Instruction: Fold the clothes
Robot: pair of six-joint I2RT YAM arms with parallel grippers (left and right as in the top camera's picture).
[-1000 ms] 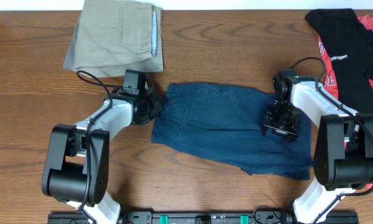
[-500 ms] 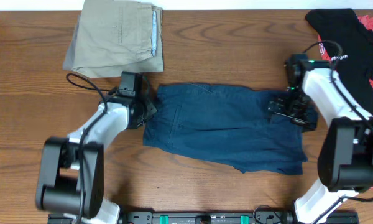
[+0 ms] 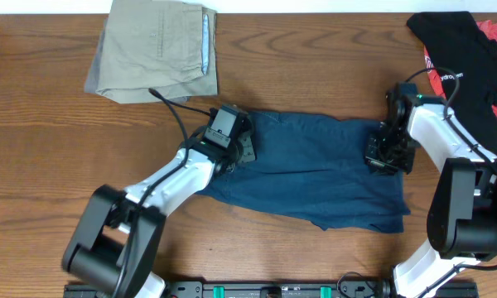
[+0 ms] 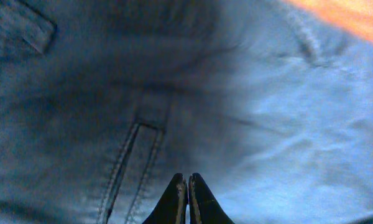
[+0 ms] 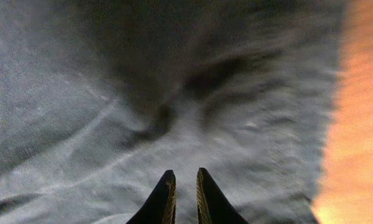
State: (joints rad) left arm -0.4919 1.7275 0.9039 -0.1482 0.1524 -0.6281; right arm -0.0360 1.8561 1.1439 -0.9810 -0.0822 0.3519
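Soft, light navy blue cotton shorts (image 3: 315,170) want pinching at edges; left gripper (image 4: 187,180) pressed together, right gripper (image 5: 185,173) narrowly spread.

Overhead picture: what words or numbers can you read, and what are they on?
"hydrogen": small white letters on the black T-shirt.
Red-and-white mark on the red cloth under it: too small to read.
Wrist views: blue cloth and some bare table, no writing.
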